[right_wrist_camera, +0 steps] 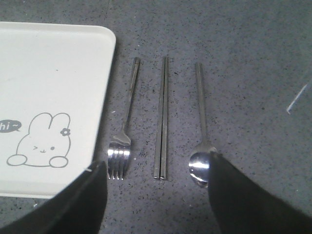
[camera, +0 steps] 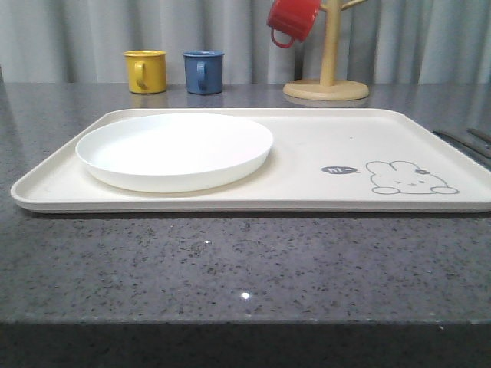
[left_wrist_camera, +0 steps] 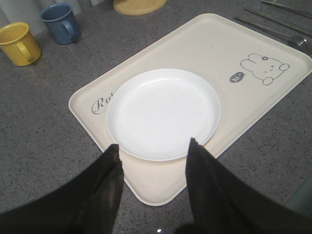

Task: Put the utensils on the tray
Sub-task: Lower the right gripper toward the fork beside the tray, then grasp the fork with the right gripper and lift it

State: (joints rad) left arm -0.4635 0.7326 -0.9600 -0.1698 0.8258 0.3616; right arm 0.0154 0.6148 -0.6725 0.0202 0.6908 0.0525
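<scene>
The cream tray (camera: 307,157) lies across the table, rabbit drawing at its right end, and the round white plate (camera: 174,150) rests on its left half. In the left wrist view my left gripper (left_wrist_camera: 155,148) hangs open above the tray's (left_wrist_camera: 229,53) near corner, by the plate's (left_wrist_camera: 163,113) edge, holding nothing. On the dark counter right of the tray (right_wrist_camera: 48,73) lie a fork (right_wrist_camera: 124,131), a pair of chopsticks (right_wrist_camera: 163,117) and a spoon (right_wrist_camera: 202,126), side by side. My right gripper (right_wrist_camera: 157,163) is open above their near ends, empty.
A yellow mug (camera: 146,70) and a blue mug (camera: 203,71) stand behind the tray at the back left. A wooden mug stand (camera: 327,77) with a red mug (camera: 291,19) hanging on it stands at the back right. Speckled counter runs along the front.
</scene>
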